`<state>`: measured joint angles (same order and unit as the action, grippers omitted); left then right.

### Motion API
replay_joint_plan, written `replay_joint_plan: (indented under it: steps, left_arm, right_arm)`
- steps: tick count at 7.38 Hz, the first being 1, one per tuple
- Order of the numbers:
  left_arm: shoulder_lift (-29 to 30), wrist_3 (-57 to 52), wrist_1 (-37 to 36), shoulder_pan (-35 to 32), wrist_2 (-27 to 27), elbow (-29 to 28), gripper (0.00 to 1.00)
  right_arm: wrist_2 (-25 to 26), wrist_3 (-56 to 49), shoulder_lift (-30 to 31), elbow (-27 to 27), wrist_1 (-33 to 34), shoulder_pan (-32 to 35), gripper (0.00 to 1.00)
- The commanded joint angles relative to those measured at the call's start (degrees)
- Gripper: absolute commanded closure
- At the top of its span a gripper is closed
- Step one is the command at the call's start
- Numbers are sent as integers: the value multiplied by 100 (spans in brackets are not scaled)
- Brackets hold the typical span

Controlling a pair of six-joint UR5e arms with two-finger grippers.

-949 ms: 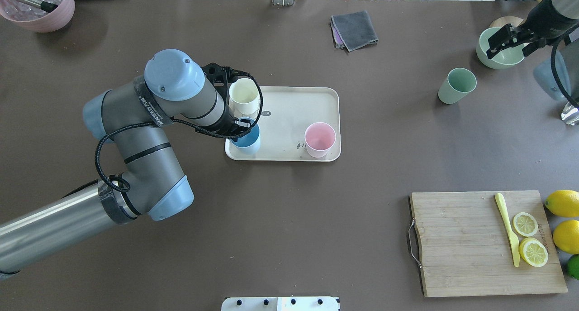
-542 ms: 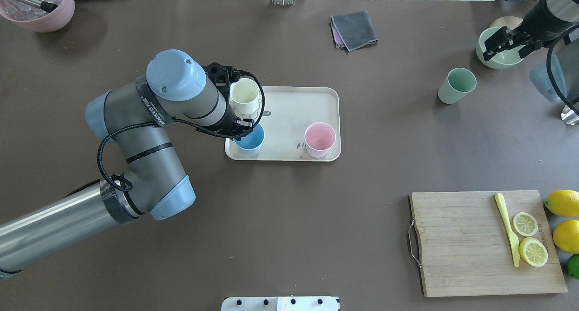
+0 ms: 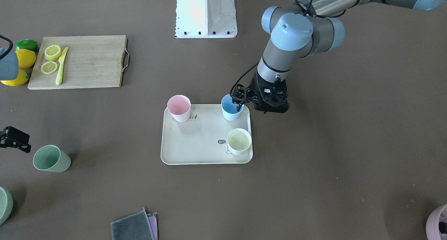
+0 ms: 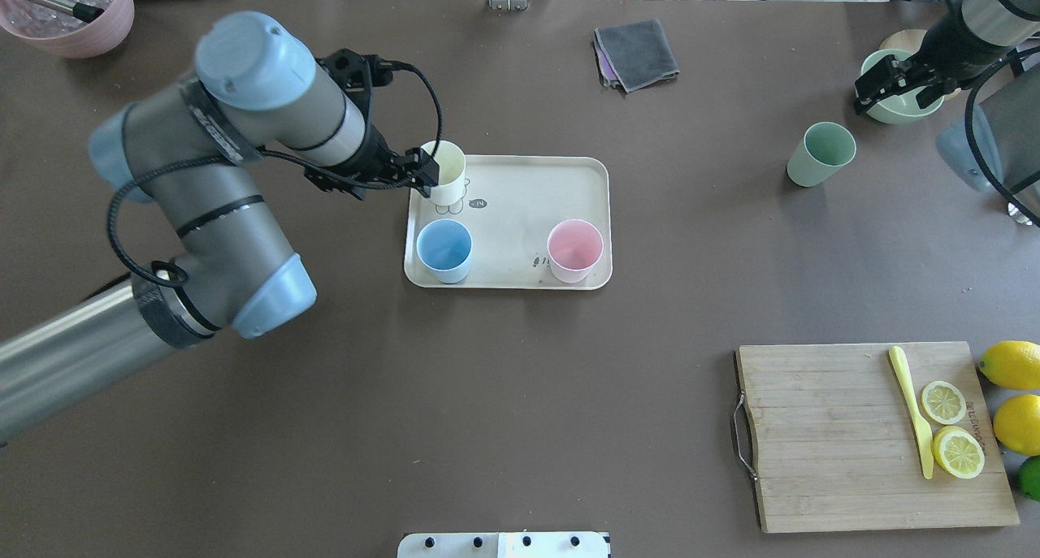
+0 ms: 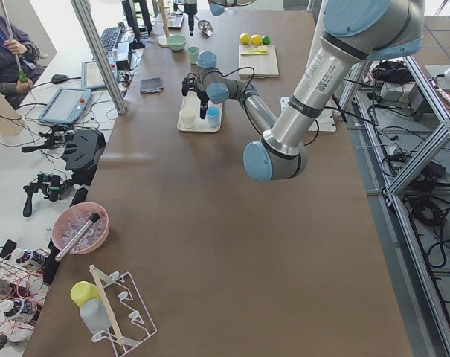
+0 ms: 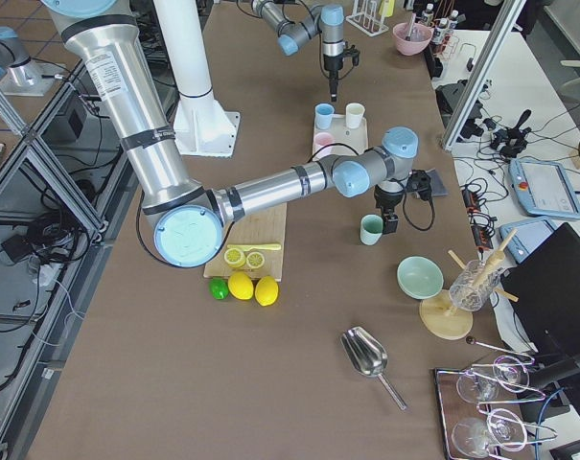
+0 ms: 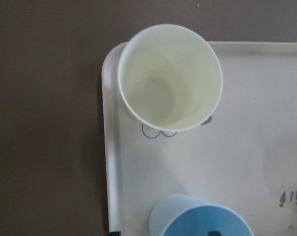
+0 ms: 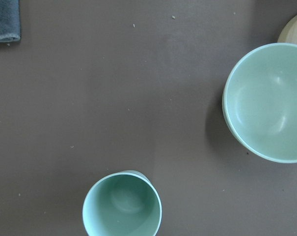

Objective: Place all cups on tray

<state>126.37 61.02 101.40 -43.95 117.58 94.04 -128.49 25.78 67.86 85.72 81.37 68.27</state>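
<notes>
The beige tray (image 4: 520, 209) holds three cups: the cream cup (image 4: 443, 168), the blue cup (image 4: 444, 249) and the pink cup (image 4: 574, 249). In the front view they are the tray (image 3: 202, 142), cream cup (image 3: 239, 141), blue cup (image 3: 232, 107) and pink cup (image 3: 178, 108). My left gripper (image 4: 416, 172) is open and empty, raised above the tray's left end by the blue cup. The green cup (image 4: 821, 153) stands on the table, right of the tray. My right gripper (image 4: 898, 87) is open and empty, hovering just beyond it; the right wrist view shows the green cup (image 8: 122, 205) below.
A green bowl (image 4: 898, 107) sits under the right gripper. A grey cloth (image 4: 635, 53) lies beyond the tray. A wooden cutting board (image 4: 829, 436) with lemon slices and a yellow knife is at the near right, lemons (image 4: 1011, 365) beside it. A pink bowl (image 4: 69, 14) is far left.
My left gripper has lifted off the blue cup and drawn back, leaving it standing on the tray. My right gripper has shifted a little toward the green cup.
</notes>
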Motion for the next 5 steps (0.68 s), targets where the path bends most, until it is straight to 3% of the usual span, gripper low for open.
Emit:
replay_joint_plan:
  steps: [1,3,5]
  left_arm:
    - [-689,-1479,-339,-1163,869,429,2]
    - [-1332,-2862,-367,-1729,907,484,2]
    - [-1387,-2912,-358,-1766,916,484,2]
  right_arm:
    - [157,15,-27,-229,-225,-147,6]
    - [298,163,-27,-878,-1041,-297,7]
    - [665,611,8,-960,-1255,-620,8]
